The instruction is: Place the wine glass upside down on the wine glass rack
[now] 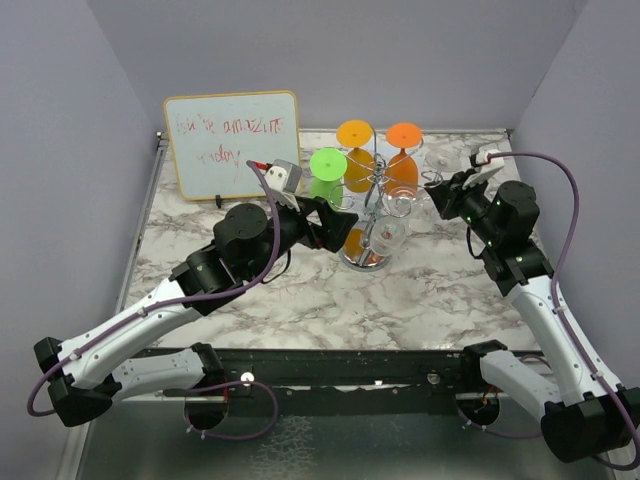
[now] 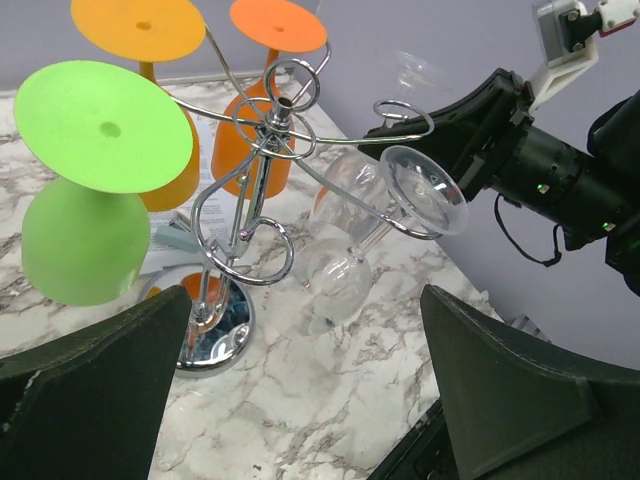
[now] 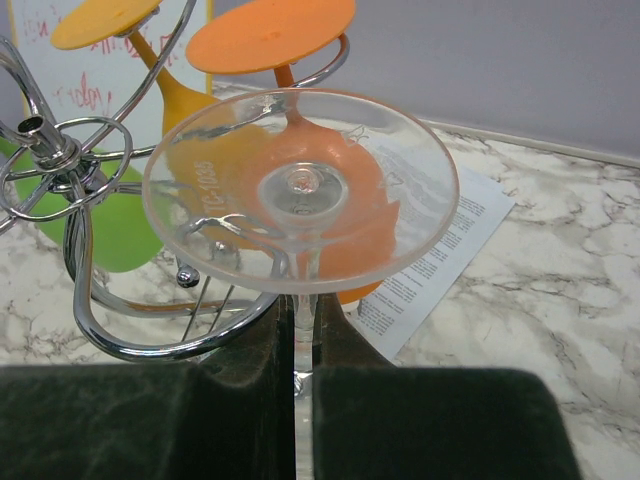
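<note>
The clear wine glass is upside down, foot up, at the three o'clock side of the wine glass rack, its stem pinched by the closed right gripper. At nine o'clock the left gripper gapes wide, empty. A green glass hangs at ten o'clock.

1. Left arm and right arm: white shells, chunky black joints.
2. Purple cable loops along each.
3. Small white camera box on each wrist.
4. Fingers are matte black, bit scuffed.
</note>
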Robot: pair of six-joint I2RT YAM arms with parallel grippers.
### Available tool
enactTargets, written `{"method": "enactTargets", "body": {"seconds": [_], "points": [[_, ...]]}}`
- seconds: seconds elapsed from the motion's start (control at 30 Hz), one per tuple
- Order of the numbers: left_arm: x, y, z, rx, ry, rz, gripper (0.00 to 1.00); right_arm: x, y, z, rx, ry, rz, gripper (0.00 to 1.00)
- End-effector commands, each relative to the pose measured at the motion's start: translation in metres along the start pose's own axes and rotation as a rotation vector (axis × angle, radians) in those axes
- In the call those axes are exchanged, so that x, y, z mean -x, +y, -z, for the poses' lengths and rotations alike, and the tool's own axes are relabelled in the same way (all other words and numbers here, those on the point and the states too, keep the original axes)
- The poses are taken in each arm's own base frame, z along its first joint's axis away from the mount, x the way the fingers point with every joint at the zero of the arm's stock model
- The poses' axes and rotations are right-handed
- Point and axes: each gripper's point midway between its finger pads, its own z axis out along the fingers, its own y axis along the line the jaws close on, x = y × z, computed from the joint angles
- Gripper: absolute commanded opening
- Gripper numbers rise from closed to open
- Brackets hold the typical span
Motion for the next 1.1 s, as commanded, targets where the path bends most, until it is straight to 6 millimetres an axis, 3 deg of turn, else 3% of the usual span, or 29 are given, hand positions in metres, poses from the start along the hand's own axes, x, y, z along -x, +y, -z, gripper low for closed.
{"method": "enactTargets", "body": {"seconds": [0.0, 0.37, 0.6, 1.07], "points": [[0.004, 0.008, -0.002, 0.061, -0.005, -0.007, 0.98, 0.021, 0.023, -0.004, 0.140, -0.080, 0.060, 0.01], [0.005, 0.027, -0.007, 0.174, -0.034, 0.015, 0.98, 0.011, 0.034, 0.002, 0.209, -0.070, 0.077, 0.01], [0.004, 0.029, -0.017, 0.193, -0.041, 0.010, 0.99, 0.001, 0.038, 0.007, 0.232, -0.093, 0.080, 0.01], [0.008, 0.046, -0.027, 0.296, -0.085, 0.007, 0.99, 0.000, 0.059, 0.017, 0.347, -0.143, 0.085, 0.01]]}}
